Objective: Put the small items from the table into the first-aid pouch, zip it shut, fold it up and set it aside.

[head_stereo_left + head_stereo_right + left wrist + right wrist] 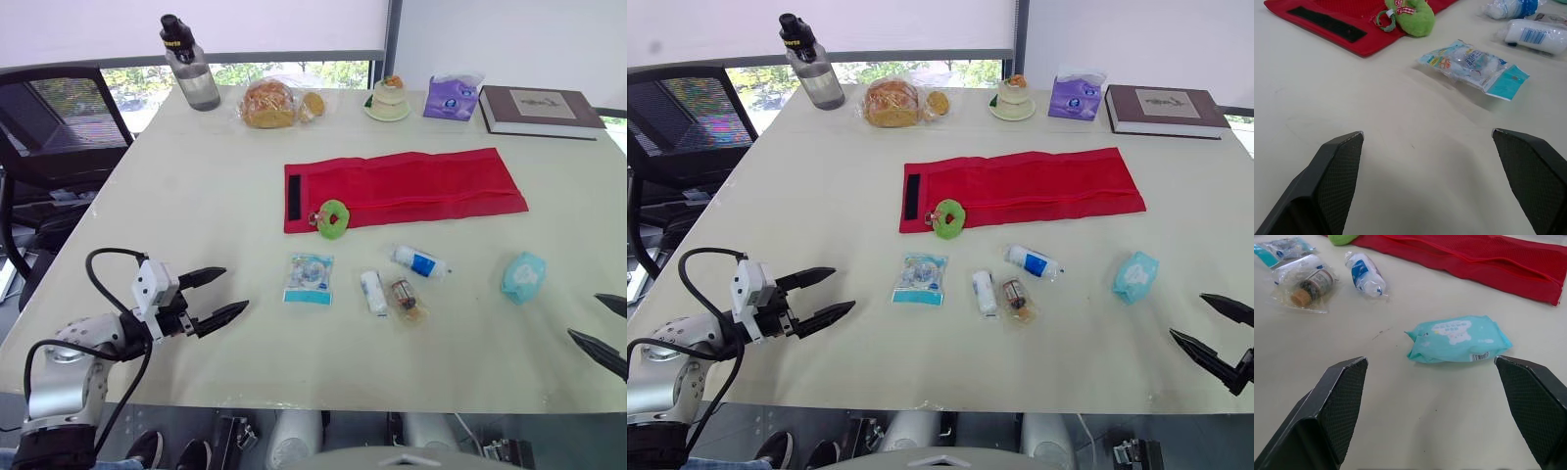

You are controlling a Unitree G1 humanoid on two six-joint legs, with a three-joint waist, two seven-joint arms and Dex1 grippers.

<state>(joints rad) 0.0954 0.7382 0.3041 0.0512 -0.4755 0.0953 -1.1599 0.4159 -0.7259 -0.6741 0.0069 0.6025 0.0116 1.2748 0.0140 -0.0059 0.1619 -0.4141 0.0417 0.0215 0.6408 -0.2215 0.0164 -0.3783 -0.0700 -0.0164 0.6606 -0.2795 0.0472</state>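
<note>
A red first-aid pouch (402,186) lies unfolded flat across the table's middle, with a green plush ring (333,218) on its near left corner. In front of it lie a clear blue-edged packet (309,278), a white tube (373,292), a small bagged bottle with a cork (406,299), a blue-and-white wrapped roll (421,261) and a teal tissue pack (523,275). My left gripper (217,296) is open just above the table, left of the packet. My right gripper (605,328) is open near the right front edge, close to the tissue pack (1457,338).
Along the far edge stand a water bottle (190,64), bagged bread (269,104), a small cake on a plate (388,100), a purple tissue pack (451,96) and a brown book (539,110). A black office chair (49,127) is at the table's left.
</note>
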